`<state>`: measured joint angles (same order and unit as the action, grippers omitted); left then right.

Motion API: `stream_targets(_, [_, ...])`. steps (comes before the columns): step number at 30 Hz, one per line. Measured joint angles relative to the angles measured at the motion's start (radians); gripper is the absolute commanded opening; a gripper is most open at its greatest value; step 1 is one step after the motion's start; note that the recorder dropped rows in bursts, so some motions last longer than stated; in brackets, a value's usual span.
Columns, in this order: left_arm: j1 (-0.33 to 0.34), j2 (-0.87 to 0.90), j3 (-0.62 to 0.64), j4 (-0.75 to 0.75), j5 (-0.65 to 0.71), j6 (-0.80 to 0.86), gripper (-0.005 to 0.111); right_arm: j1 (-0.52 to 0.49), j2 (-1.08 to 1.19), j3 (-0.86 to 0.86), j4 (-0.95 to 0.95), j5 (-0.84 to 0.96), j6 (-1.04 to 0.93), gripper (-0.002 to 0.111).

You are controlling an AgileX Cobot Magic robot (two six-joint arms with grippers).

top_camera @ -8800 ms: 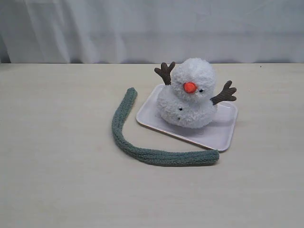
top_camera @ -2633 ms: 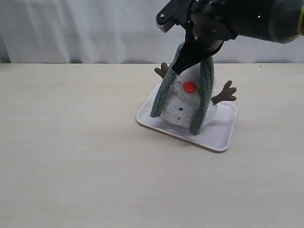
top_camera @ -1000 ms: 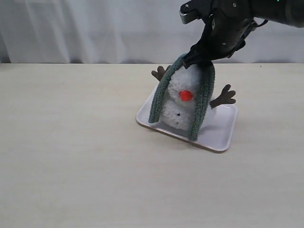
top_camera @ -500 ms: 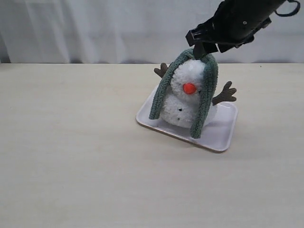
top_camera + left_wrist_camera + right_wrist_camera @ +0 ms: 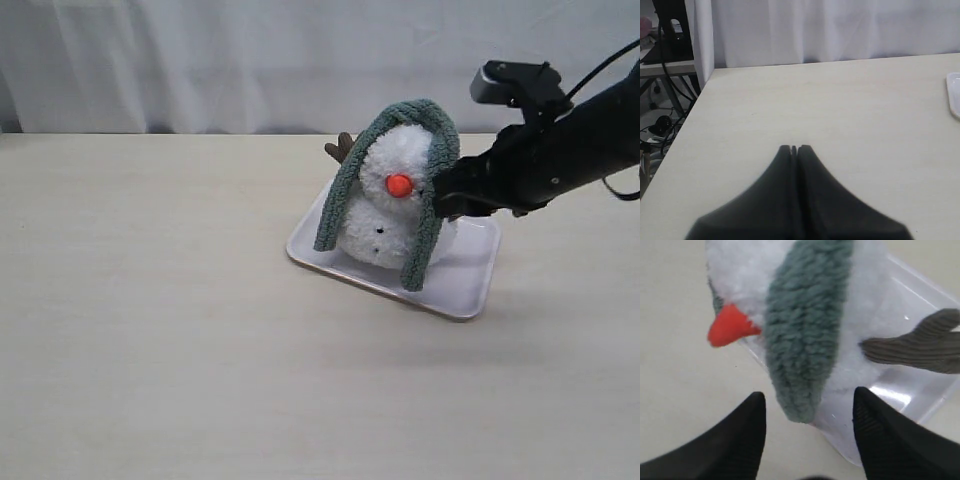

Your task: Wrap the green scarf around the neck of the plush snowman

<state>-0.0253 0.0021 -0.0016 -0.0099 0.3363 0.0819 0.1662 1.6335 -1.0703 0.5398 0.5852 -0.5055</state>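
- Exterior view: right gripper (image 5: 447,198) low beside the plush snowman (image 5: 385,228), fingers about half open, gripping nothing.
- Right wrist view: lower end of the green scarf (image 5: 802,340) hanging in the gap between the two fingers (image 5: 747,440), clear of both.
- Just beyond the fingertips: white fluff of the body, with the orange nose (image 5: 730,325) off toward one finger and a brown corduroy arm (image 5: 920,342) off toward the other.
- Scarf looped over the top of the head, not around the neck (image 5: 372,203); one strand down each side of the face, both ends reaching about to the base of the body.
- Under the toy: a pale tray (image 5: 465,288) lying on the light table (image 5: 150,350), its near rim crossing the gap between the right fingers.
- Other brown arm (image 5: 343,147) on the far side of the head from those fingers, partly hidden by a scarf strand.
- Left gripper (image 5: 794,149): fingers pressed together, nothing between them, above the table; only a corner of the tray in sight, well apart from the fingertips.
- White curtain (image 5: 250,60) behind the table, far beyond both sets of fingers.
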Motion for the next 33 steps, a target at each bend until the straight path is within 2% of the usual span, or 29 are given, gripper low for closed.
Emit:
stream_targets(6, [0.0, 0.0, 0.0, 0.0, 0.0, 0.0, 0.0, 0.053, 0.0, 0.112, 0.069, -0.221, -0.084, 0.047])
stream_targets(9, [0.0, 0.0, 0.0, 0.0, 0.0, 0.0, 0.0, 0.056, 0.0, 0.149, 0.076, -0.303, -0.088, 0.032])
stream_targets(13, [0.0, 0.0, 0.0, 0.0, 0.0, 0.0, 0.0, 0.056, 0.0, 0.164, 0.079, -0.331, -0.115, 0.007])
stream_targets(14, [0.0, 0.0, 0.0, 0.0, 0.0, 0.0, 0.0, 0.056, 0.0, 0.164, 0.079, -0.335, -0.119, 0.004])
stream_targets(33, [0.0, 0.0, 0.0, 0.0, 0.0, 0.0, 0.0, 0.056, -0.07, 0.076, 0.079, -0.344, -0.118, 0.004])
